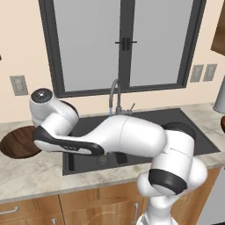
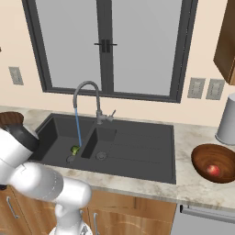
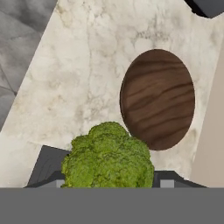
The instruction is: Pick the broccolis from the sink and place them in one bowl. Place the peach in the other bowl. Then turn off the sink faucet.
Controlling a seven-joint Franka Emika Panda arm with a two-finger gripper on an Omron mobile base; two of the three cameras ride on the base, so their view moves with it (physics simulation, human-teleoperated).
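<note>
In the hand view, a lumpy green broccoli floret (image 3: 108,157) with yellow-green patches is seen pinched between the two dark finger tips of the pincer (image 3: 109,181). The jaws are held partly apart, at the width of the floret, and are pressed against its two sides; only the upper edges of the tips can be seen beside it. The floret is carried above the pale marbled counter (image 3: 83,74), and a wide, shallow, dark brown wooden bowl (image 3: 157,98) with visible grain is seen just beyond it, with nothing inside.

In the left base view, this same bowl (image 1: 17,141) is found on the counter to the left of the large matte black sink (image 1: 193,132), and the white arm is stretched over the sink toward it.

In the right base view, a second green floret (image 2: 75,149) is seen in the left basin of the sink (image 2: 137,147), near a round grey drain. A thin blue stream of water is seen falling from the arched spout of the tall grey metal faucet (image 2: 87,98), at the back of the sink, down to the floret. On the counter to the right of the sink, a second brown wooden bowl (image 2: 215,163) is placed, and a small round red-orange peach (image 2: 212,170) lies inside it.
</note>
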